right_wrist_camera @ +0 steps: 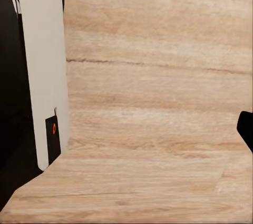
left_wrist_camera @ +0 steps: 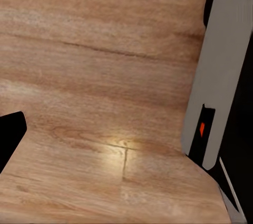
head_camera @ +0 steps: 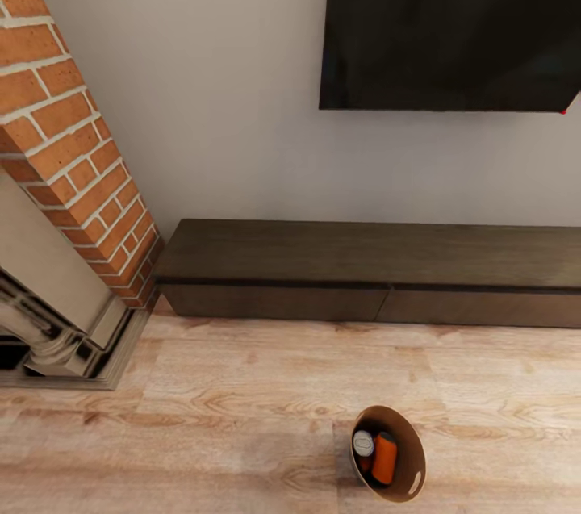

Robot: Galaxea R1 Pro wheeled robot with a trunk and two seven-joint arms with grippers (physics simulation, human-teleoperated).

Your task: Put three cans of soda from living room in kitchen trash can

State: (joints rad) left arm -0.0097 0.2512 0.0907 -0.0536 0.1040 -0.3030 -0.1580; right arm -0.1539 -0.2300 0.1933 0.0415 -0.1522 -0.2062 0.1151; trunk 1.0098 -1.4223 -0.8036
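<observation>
Wall: flat pale grey wall (head_camera: 226,94), no pattern.
Television: rectangular black wall-mounted screen (head_camera: 452,18), plain, at one o'clock.
Cabinet: long low dark brown wooden cabinet (head_camera: 371,268), faint grain, with a darker line under its top.
Fireplace: orange-red brick chimney column (head_camera: 68,143) with pale mortar lines, at nine o'clock; beige-grey carved stone surround (head_camera: 48,296) below it.
Floor: pale wooden plank floor (head_camera: 242,393), tan with brown grain streaks.
Bin: small round bin (head_camera: 403,437), wood-brown inside, at five o'clock.
Cans: orange cylindrical can (head_camera: 385,457); silver can top (head_camera: 363,442) beside it.
Robot body: grey panel with black edging (left_wrist_camera: 224,71), small red mark on it.
</observation>
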